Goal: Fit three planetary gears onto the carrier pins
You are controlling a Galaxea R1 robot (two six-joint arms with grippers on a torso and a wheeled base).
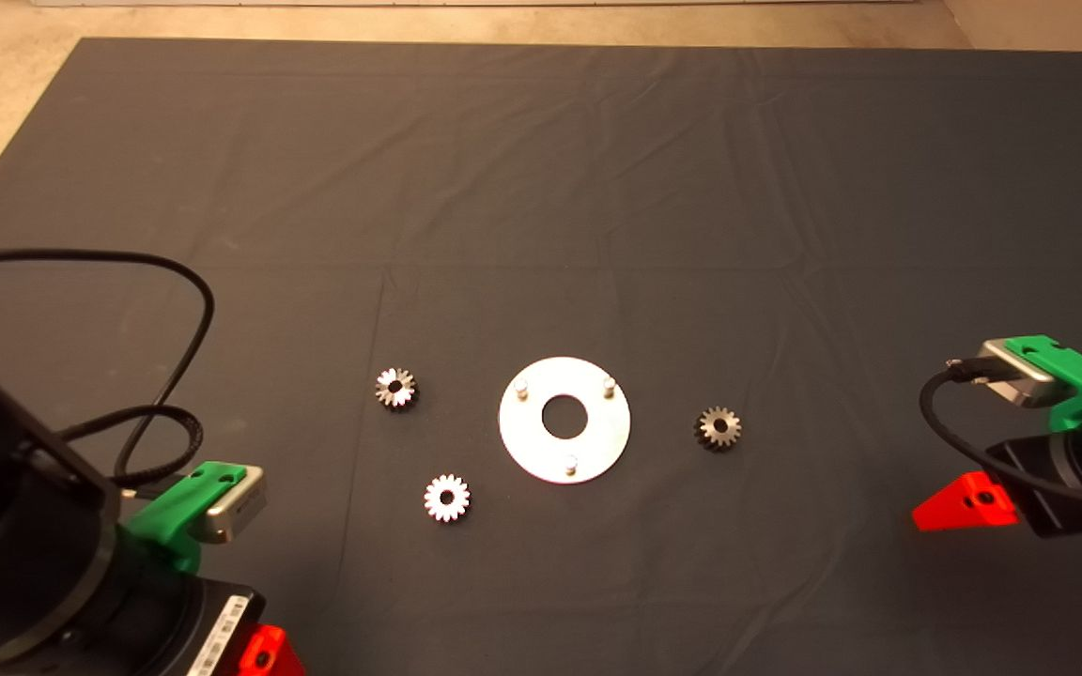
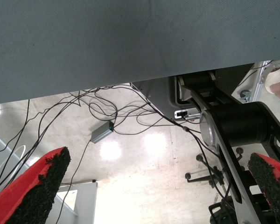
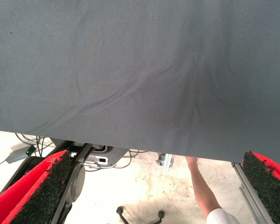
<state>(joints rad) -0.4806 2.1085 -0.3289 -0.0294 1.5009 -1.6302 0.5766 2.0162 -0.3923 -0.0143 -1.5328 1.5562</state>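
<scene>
No gear yet mounted: three gears (image 1: 447, 498) lay round the disc (image 1: 564, 421), pins (image 1: 571, 462) bare; both pincers, left (image 2: 154, 186) and right (image 3: 154, 186), waited wide open and empty, first pick-up pending.

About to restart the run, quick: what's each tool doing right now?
Left tool: open, holding nothing, parked at the mat's near left edge.
Right tool: open, holding nothing, at the mat's right edge.

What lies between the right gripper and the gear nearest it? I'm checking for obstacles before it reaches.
Nothing: in the head view only bare dark mat separates the right gripper from the right-hand gear.
</scene>
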